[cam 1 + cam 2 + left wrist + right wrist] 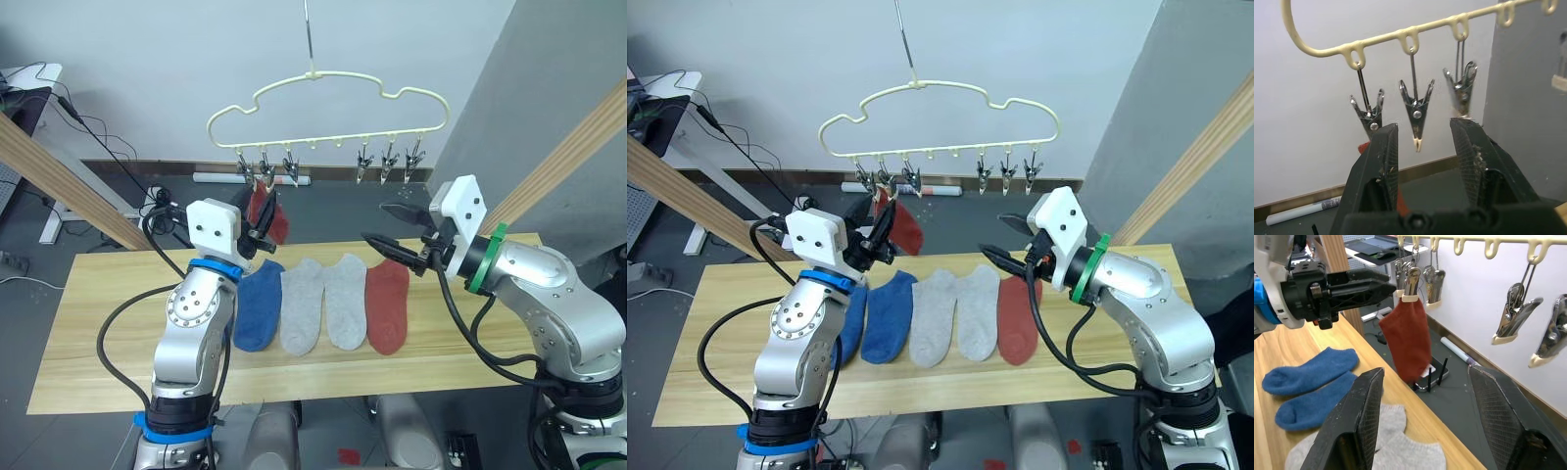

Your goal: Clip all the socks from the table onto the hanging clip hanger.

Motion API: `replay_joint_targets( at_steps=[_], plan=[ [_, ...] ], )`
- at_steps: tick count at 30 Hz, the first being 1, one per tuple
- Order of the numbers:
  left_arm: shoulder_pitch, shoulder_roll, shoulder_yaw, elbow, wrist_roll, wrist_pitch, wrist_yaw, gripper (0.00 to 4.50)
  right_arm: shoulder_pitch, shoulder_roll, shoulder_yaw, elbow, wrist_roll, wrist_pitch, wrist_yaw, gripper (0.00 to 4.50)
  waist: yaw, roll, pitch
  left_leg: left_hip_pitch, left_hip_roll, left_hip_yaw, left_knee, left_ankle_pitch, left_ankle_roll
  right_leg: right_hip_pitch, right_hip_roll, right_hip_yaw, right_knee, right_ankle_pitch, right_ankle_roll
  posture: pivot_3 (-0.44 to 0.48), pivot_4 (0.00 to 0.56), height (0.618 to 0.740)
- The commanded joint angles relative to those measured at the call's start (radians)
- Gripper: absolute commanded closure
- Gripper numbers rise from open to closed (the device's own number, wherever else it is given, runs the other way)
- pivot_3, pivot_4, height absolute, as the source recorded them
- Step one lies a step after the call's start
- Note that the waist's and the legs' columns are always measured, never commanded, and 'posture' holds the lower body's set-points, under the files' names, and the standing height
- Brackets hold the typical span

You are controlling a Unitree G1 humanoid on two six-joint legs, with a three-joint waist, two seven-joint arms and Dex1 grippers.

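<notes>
One red sock (904, 227) clipped on hanger (939, 125). Five socks (323, 302) lie lengthwise on table (88, 294), below both empty, spread grippers; right gripper (395, 235) nearest remaining red sock (388, 305).

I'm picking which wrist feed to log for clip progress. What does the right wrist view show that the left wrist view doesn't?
Right wrist view: a rust red sock hanging from a clip, two blue socks and grey socks on the table, and the left pincer.

Left wrist view: three clips seen close, the middle one between that pincer's open fingers.

Both: the clip hanger bar with metal clips.
</notes>
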Motion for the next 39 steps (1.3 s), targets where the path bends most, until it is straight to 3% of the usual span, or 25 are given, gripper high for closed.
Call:
replay_joint_targets(
  at_steps=[1, 39],
  plan=[
    [-0.033, -0.011, 0.008, 0.006, 0.007, -0.028, 0.010, 2.58, -0.004, -0.015, -0.030, -0.045, 0.034, -0.002, -0.008, 1.61, -0.001, 0.000, 0.000, 0.000, 0.000, 0.000, 0.000, 0.000, 0.000, 0.000, 0.000, 0.000, 0.000, 0.000, 0.000, -0.209, 0.360, 0.740],
    [-0.201, -0.061, 0.021, 0.207, 0.051, -0.136, 0.057, 2.58, -0.006, -0.066, -0.049, -0.044, 0.138, -0.057, -0.017, 1.61, -0.008, -0.001, 0.000, -0.001, -0.001, 0.000, 0.000, 0.000, 0.000, 0.000, 0.000, 0.000, -0.002, 0.000, 0.000, -0.234, 0.357, 0.740]
  ],
)
